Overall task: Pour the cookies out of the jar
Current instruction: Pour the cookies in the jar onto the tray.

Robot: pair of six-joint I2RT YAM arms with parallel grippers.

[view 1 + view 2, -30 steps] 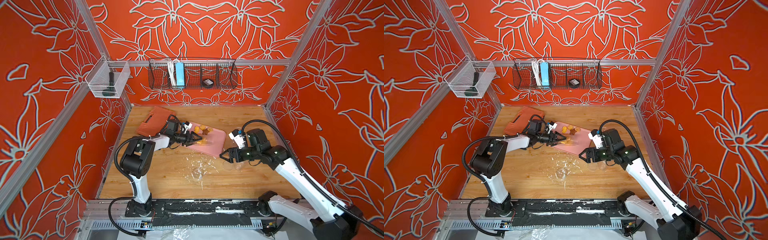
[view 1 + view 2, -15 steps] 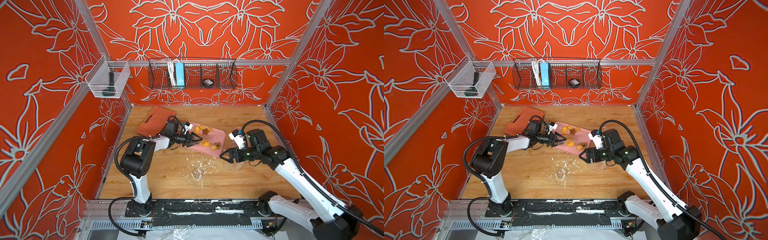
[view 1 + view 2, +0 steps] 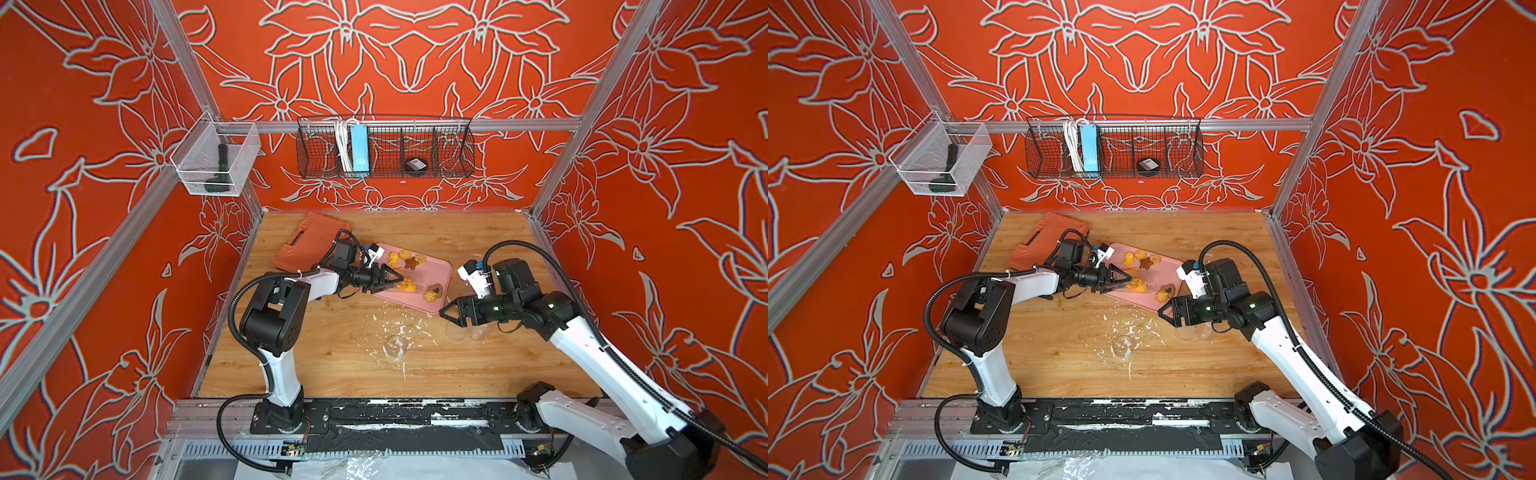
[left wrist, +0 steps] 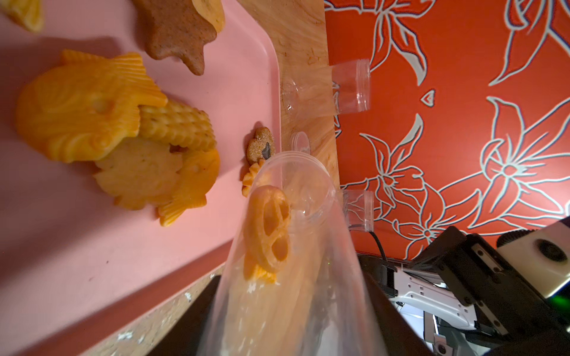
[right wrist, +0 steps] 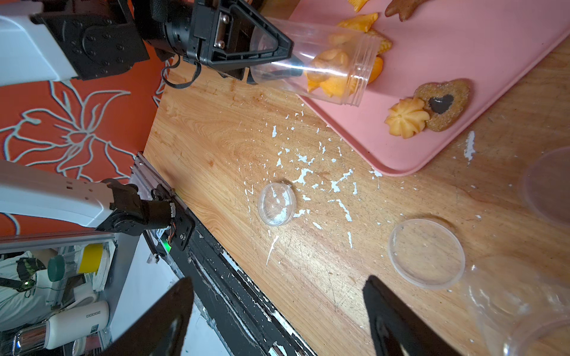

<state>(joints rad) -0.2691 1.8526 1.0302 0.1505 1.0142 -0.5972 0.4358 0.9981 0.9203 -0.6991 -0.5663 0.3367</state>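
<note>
Jar [image 5: 336, 77] tipped over the tray [image 5: 401, 148], partly emptied.
Left fingers [image 5: 282, 46] clamp the jar's base, its mouth sloping down over the tray so the cookies [image 4: 77, 108] slide out; most lie on the tray, a few sit at the mouth. Right fingers [image 5: 172, 323] gape wide, empty, above the desk [image 5: 216, 138], out of the way.

Wooden tabletop [image 3: 332, 374], pink tray [image 3: 436, 270] toward the back, rust-red handled case [image 3: 307, 245] near it, two clear lids [image 5: 276, 204] among scattered white flecks [image 5: 303, 175]
</note>
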